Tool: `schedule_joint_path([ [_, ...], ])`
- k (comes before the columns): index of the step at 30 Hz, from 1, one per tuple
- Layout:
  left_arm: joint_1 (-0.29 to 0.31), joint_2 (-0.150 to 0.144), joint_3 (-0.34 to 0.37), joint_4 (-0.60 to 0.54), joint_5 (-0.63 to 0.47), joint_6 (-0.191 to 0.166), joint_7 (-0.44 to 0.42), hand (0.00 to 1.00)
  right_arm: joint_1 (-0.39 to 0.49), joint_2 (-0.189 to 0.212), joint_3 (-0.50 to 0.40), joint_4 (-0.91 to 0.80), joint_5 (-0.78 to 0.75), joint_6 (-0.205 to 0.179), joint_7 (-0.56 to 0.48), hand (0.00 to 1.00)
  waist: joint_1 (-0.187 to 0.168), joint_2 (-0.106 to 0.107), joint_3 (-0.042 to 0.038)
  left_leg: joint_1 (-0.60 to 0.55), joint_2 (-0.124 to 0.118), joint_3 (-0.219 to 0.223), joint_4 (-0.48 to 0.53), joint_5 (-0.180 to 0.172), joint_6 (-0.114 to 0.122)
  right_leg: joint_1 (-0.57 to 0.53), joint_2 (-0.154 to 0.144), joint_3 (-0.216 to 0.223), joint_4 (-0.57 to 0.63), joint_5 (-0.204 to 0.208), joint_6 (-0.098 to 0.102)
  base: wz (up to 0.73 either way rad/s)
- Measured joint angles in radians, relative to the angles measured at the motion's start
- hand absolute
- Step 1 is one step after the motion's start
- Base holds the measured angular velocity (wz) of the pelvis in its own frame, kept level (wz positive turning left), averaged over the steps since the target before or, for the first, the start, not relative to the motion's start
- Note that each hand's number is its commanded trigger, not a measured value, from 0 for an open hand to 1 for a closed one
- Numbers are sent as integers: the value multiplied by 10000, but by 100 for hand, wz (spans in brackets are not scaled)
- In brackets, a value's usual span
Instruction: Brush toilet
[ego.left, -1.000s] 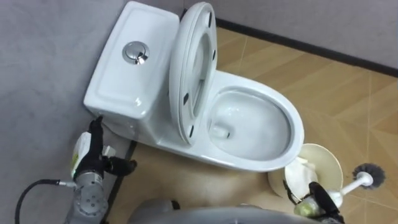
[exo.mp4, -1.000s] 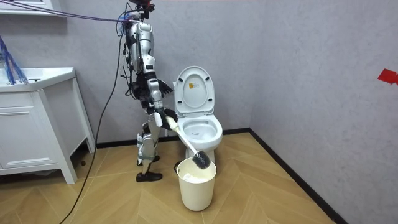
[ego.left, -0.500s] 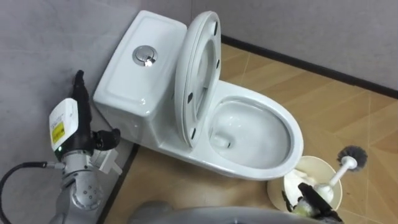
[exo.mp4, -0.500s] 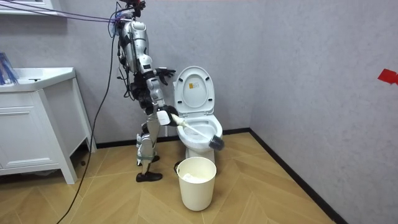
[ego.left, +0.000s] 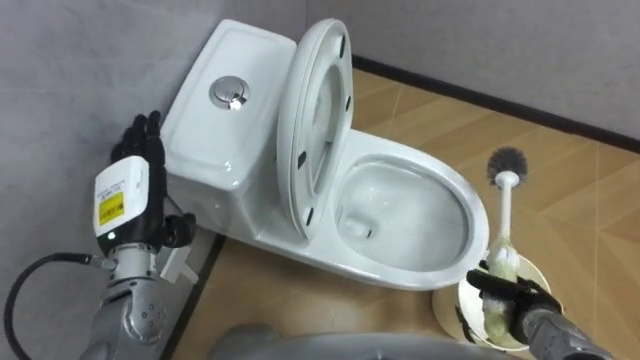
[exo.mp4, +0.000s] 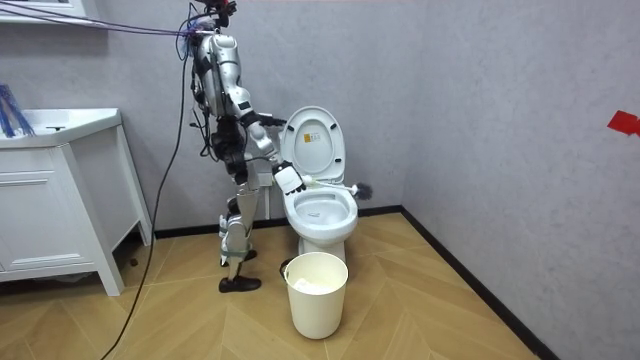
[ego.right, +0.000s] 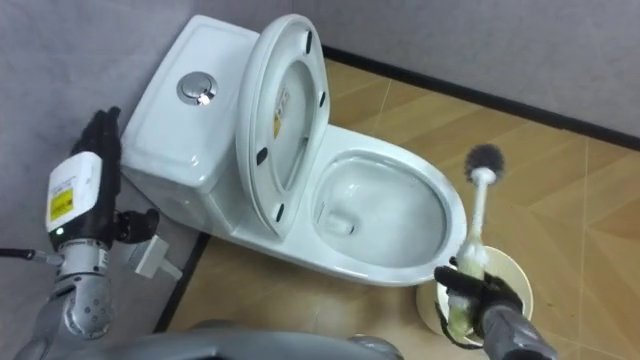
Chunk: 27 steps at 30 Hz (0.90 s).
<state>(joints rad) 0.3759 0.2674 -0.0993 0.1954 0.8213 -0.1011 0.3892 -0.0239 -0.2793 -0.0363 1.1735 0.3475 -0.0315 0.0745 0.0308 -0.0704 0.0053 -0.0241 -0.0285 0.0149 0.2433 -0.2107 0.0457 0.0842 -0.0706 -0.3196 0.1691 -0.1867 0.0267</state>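
Note:
The white toilet (ego.left: 400, 215) stands against the grey wall with its lid and seat (ego.left: 318, 110) raised and the bowl uncovered. My right hand (ego.left: 507, 292) is shut on the white handle of the toilet brush (ego.left: 504, 225). The brush points away from me, and its dark bristle head (ego.left: 508, 163) hangs in the air beside the bowl's right rim. My left hand (ego.left: 135, 190) is lifted beside the tank (ego.left: 225, 110), open with fingers straight, touching nothing. In the room view I stand upright at the toilet's (exo.mp4: 320, 205) left, holding the brush (exo.mp4: 352, 188) level beside the bowl.
A cream bucket (ego.left: 541, 279) sits on the wood floor just below my right hand, in front of the toilet (exo.mp4: 317, 293). A white cabinet with a sink (exo.mp4: 55, 200) stands at the room view's left. Dark skirting runs along the wall behind.
My right hand has swung the brush up from over the bucket to beside the bowl's rim. My left hand has risen next to the tank.

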Motion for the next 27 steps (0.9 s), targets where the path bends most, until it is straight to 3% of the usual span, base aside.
schedule_joint_path([
  [4,-33,312,-420,141,0,-13,-554,0,-335,-284,479,-233,-2216,-27,119,100,-26,-135,57,-32,9,91,-69,12,3,-68,3,115,11,0,0,-7],
  [7,-192,369,-420,250,130,-116,-740,0,-565,-458,543,-422,-3988,-31,148,100,44,-199,38,-160,31,97,-65,20,13,-187,-10,123,11,0,0,0],
  [15,-882,1132,-751,367,179,-104,-1217,0,-1446,-870,1534,-934,-7085,-127,-10,100,272,-377,18,-406,38,138,-70,112,14,-512,-23,147,41,2,-2,0],
  [22,-1535,1178,-1040,621,357,36,-1245,0,-1496,-878,2308,-1112,-8952,-111,-189,100,356,-425,27,-754,5,97,-1,207,24,-769,-43,171,204,4,-7,6],
  [27,-2627,1205,-1431,1441,441,61,-1166,0,-1380,-889,3301,-968,-9817,-124,-198,100,451,-409,48,-1179,19,50,275,216,38,-1015,-29,201,217,36,-58,6],
])
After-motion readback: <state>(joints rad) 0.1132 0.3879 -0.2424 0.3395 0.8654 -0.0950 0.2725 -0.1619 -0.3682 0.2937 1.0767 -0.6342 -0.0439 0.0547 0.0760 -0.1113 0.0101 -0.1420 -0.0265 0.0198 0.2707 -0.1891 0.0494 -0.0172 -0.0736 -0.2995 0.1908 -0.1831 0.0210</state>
